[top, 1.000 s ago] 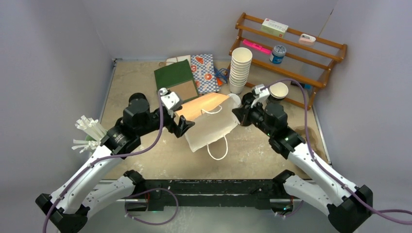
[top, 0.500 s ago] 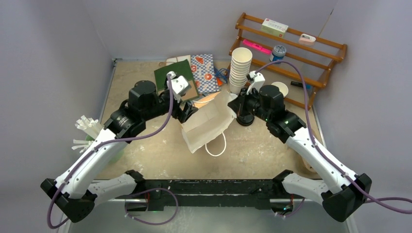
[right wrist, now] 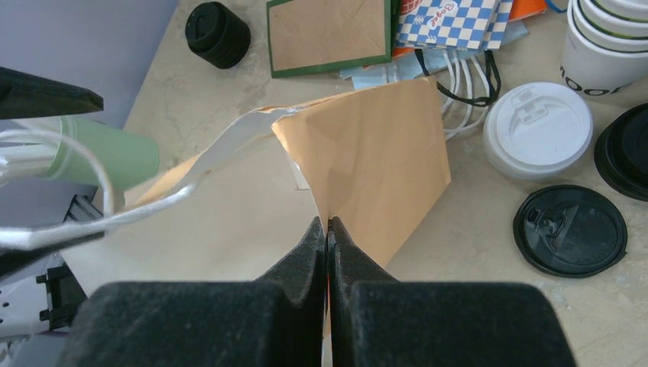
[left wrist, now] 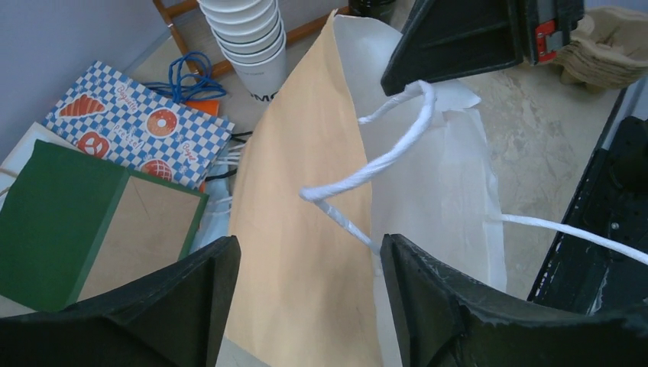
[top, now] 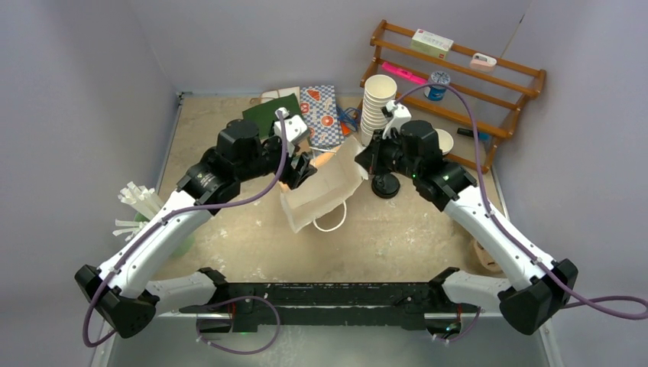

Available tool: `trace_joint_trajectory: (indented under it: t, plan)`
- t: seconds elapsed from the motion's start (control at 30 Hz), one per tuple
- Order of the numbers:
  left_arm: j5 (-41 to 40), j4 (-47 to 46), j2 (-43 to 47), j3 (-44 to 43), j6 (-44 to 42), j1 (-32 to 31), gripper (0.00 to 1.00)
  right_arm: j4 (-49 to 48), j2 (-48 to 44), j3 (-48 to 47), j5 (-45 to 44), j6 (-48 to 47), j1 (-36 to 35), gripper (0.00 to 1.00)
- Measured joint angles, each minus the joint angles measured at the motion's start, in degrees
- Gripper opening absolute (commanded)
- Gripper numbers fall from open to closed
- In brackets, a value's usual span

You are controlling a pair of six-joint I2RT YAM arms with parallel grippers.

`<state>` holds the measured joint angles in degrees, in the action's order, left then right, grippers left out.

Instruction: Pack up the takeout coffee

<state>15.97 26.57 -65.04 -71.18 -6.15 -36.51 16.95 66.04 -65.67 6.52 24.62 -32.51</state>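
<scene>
At mid-table the paper bag [top: 325,200] is held up between the two arms, and neither coffee is inside it. A short stack of white lids lies on the table just beside the bag, and the black-lidded cup [right wrist: 218,34] is further off, beside the green folder [right wrist: 328,34]. The right pincer [right wrist: 327,223] is clamped flat on the bag's rim. The left pincer [left wrist: 309,245] stands partly open astride the tan outer panel and the cord handle [left wrist: 382,160], gripping nothing. Risks, as judged: closing there may catch the handle alone, and the mouth would collapse; the arms pulling apart could tear the pinched rim; swinging the bag backward could tip the stack of white lids or the stack of cups [top: 377,107], both close to the right wrist. A loose black lid [right wrist: 569,229] lies within that sweep. Open room lies toward the near edge of the table [top: 252,245]; the back and the side by the rack [top: 474,84] are crowded.
</scene>
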Motion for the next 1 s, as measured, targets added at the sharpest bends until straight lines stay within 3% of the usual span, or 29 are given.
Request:
trace_joint_trajectory:
  t: [0.13,0.33,0.43,0.53,0.7,0.8,0.87,0.97,1.0]
  plan:
    - [0.83,-0.72,1.51,0.00,1.05,0.00,0.86,0.83,2.56,-2.91,-0.92,0.02,0.00,0.00]
    - [0.74,-1.60,6.64,-0.87,2.03,-0.02,0.90,0.85,4.09,-3.63,-1.01,0.02,0.00,0.00]
    - [-0.11,-1.05,6.73,-2.21,2.82,-0.02,0.90,0.87,4.11,-3.65,-0.98,0.02,0.00,0.00]
    - [-0.98,0.63,4.81,-3.50,4.00,-0.02,0.80,0.87,4.11,-3.76,-0.98,0.02,0.00,0.01]
    - [-2.16,3.89,0.33,-3.63,4.07,-0.02,0.78,0.85,4.15,-3.85,-0.90,0.00,0.00,0.01]
    - [-2.95,5.01,-1.49,-3.63,3.96,-0.02,0.66,0.85,4.15,-3.85,-0.79,0.02,0.00,0.01]
    - [-3.19,5.09,-2.08,-3.63,3.85,-0.02,0.47,0.85,4.15,-3.85,-0.76,0.02,0.00,0.03]
    - [-3.61,4.83,-2.54,-3.63,3.69,-0.02,0.06,0.85,4.15,-3.85,-0.79,0.07,0.00,0.12]
    - [-3.93,4.74,-2.64,-3.63,3.52,-0.02,0.00,0.85,4.15,-3.85,-0.79,0.11,0.00,0.18]
